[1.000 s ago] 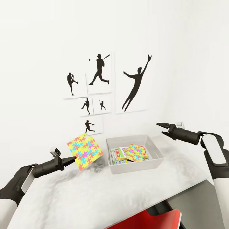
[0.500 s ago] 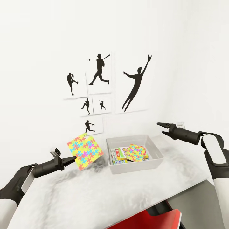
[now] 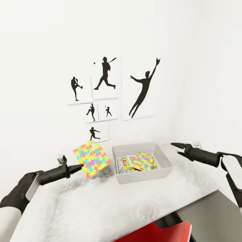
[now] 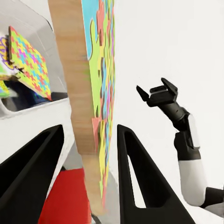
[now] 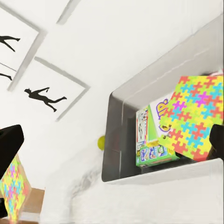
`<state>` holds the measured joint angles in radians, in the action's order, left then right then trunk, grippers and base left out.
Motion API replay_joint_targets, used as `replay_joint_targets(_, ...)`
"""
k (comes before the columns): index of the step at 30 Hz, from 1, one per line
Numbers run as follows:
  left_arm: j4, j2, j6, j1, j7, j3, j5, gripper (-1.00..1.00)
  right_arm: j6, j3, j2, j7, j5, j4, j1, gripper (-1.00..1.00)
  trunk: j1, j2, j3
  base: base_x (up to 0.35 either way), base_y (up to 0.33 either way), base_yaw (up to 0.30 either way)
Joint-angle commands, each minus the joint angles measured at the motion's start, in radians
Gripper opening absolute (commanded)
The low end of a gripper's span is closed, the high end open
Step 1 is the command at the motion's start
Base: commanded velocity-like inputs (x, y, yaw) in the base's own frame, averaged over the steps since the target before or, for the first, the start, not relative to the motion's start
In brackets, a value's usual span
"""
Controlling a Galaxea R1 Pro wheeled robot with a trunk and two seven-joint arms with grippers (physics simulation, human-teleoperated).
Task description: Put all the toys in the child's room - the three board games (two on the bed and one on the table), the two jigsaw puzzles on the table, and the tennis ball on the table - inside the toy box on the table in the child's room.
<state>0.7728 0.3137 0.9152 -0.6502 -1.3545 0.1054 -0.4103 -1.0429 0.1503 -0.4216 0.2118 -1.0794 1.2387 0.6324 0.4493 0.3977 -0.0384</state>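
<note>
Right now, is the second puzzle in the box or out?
Out. The left tool holds the puzzle above the table, beside the box.

toy box (image 3: 143,176) rim blocks side entry | open from above

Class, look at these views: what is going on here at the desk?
The left gripper holds a jigsaw puzzle panel in the air, just beside the toy box on the table. The box already holds another puzzle panel and a white-green board game. The right gripper hovers open and empty past the box's other side.
</note>
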Motion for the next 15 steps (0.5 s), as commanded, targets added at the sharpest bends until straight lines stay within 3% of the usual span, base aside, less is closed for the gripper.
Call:
replay_joint_targets(1, 0.000, -0.002, 0.013, -0.036, 0.034, 0.000, -0.004, -1.00, -0.004, 0.013, -0.006, 0.022, 0.009, 0.011, -0.033, 1.00, 0.001, 0.002, -0.002, 0.000, 0.000, 0.000)
replay_joint_targets(4, 0.000, -0.006, 0.016, -0.093, 0.084, 0.000, -0.007, -1.00, -0.004, 0.056, -0.011, 0.055, 0.010, 0.031, -0.094, 1.00, 0.001, 0.002, -0.002, 0.000, 0.000, 0.000)
replay_joint_targets(8, 0.000, -0.033, 0.056, -0.176, 0.147, 0.000, -0.006, -1.00, -0.004, 0.162, -0.012, 0.141, 0.011, 0.091, -0.218, 1.00, 0.001, 0.002, -0.002, 0.000, 0.000, 0.000)
replay_joint_targets(11, 0.000, -0.084, 0.094, -0.252, 0.222, 0.000, -0.004, -1.00, -0.004, 0.239, -0.008, 0.224, 0.014, 0.156, -0.342, 1.00, 0.001, 0.002, -0.002, 0.000, 0.000, 0.000)
replay_joint_targets(13, -0.002, -0.132, 0.105, -0.305, 0.289, 0.000, -0.004, -1.00, -0.002, 0.287, -0.002, 0.277, 0.016, 0.190, -0.418, 1.00, 0.001, 0.002, -0.002, 0.000, 0.000, 0.000)
replay_joint_targets(15, -0.007, -0.176, 0.109, -0.341, 0.350, -0.001, -0.004, -1.00, 0.003, 0.322, 0.001, 0.309, 0.016, 0.213, -0.455, 1.00, 0.001, 0.002, -0.002, 0.000, 0.000, 0.000)
